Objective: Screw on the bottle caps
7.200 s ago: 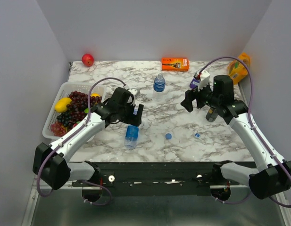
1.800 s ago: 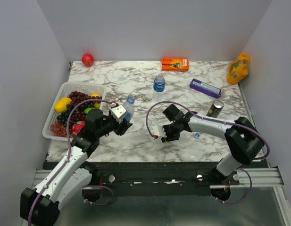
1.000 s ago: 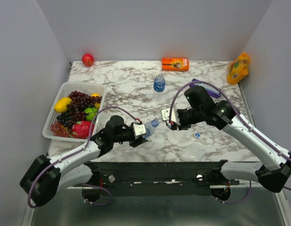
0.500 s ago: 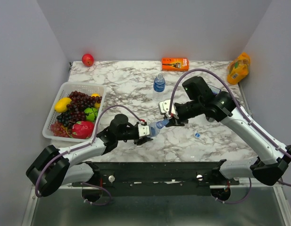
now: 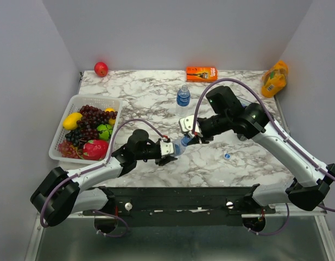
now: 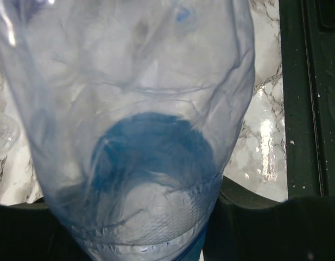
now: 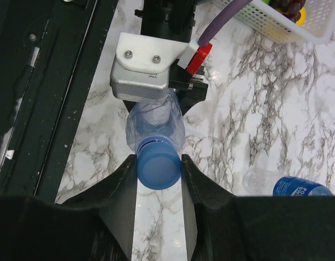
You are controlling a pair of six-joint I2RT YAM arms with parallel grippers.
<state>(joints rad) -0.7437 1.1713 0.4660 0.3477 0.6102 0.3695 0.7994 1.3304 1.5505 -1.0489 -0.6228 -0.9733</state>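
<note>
The small clear plastic water bottle (image 5: 177, 147) is held over the near middle of the marbled surface (image 5: 156, 103), its long axis tilted and its neck pointing right and slightly far. The left arm's fingers (image 6: 259, 223) grasp its body. The right arm's fingers (image 7: 125, 187) pinch the round blue plastic screw cap (image 7: 158, 167) at its mouth.

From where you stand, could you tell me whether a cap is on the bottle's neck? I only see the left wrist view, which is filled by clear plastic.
Observer: Yes, a blue cap sits on the neck of the bottle, pinched by the right claw.
Operator: Thank you. Which way does the neck point?
Observer: In the top view it points away from the left claw, toward the right claw.
Operator: And where is the other cap?
Observer: The second cap lies loose on the table, apart from both claws.
</note>
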